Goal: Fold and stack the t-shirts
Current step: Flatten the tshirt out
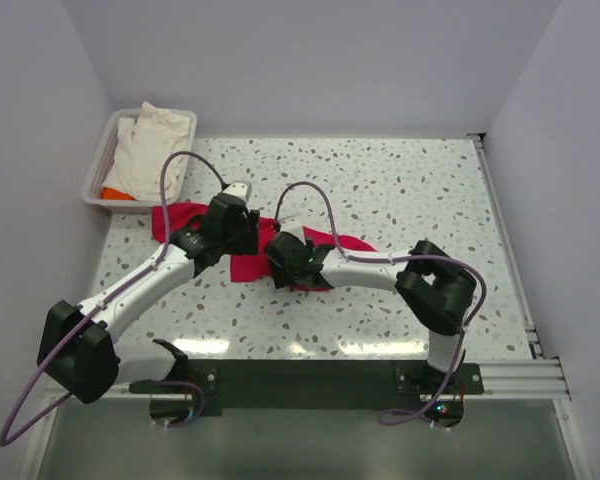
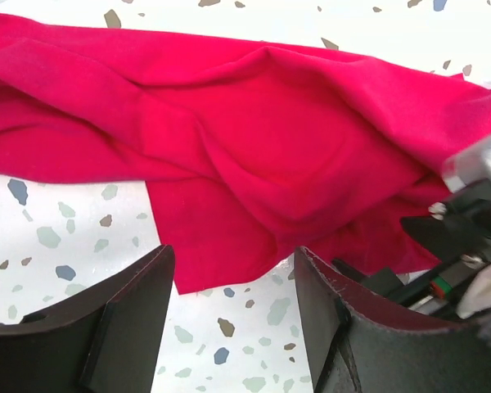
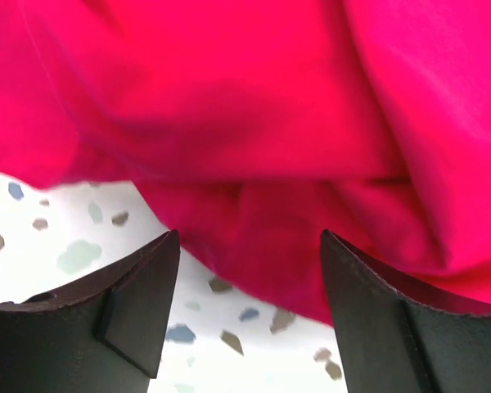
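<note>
A crimson-red t-shirt lies crumpled across the middle of the speckled table. My left gripper hovers over its left part. In the left wrist view this gripper is open, and the red t-shirt has a hem corner reaching down between the fingertips. My right gripper is close beside it, low over the shirt's middle. In the right wrist view it is open, and the red t-shirt has its lower edge just ahead of the fingers. A cream-white t-shirt lies in a tray, with orange fabric under it.
The white plastic tray stands at the back left corner against the wall. The right arm's wrist shows at the right edge of the left wrist view, very near my left fingers. A metal rail runs along the table's right side.
</note>
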